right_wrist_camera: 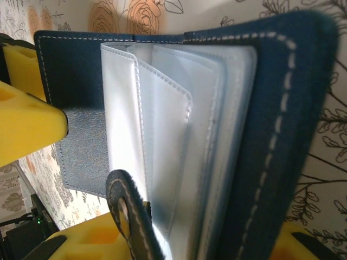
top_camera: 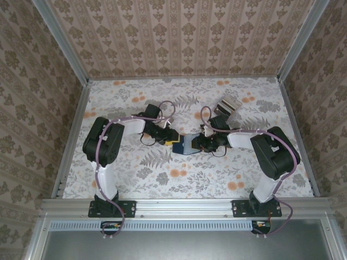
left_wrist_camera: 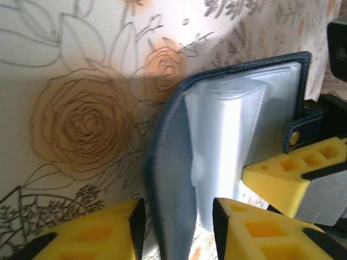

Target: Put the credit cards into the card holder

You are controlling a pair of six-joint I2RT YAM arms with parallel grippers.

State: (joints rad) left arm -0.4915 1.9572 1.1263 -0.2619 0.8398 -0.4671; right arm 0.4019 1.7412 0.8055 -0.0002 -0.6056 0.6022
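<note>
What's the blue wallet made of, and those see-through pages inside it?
The card holder cover looks like dark blue leather or fake leather: grainy, matte, with pale stitching along its edge. The inner sleeves look like soft clear plastic, glossy and slightly milky, with stitched seams.

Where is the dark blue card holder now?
Top view: the dark navy leather-like folding card holder sits mid-table, between the left claw and the right claw.

- A robot test cell — dressed up as a home.
- Table (top_camera: 124, 179): floral cloth.
- Wallpaper panels (top_camera: 184, 32) on three sides of the table, in aluminium posts (top_camera: 59, 40).
- Arms (top_camera: 103, 143) bolted to a rail (top_camera: 184, 207) — the table's near edge.
</note>
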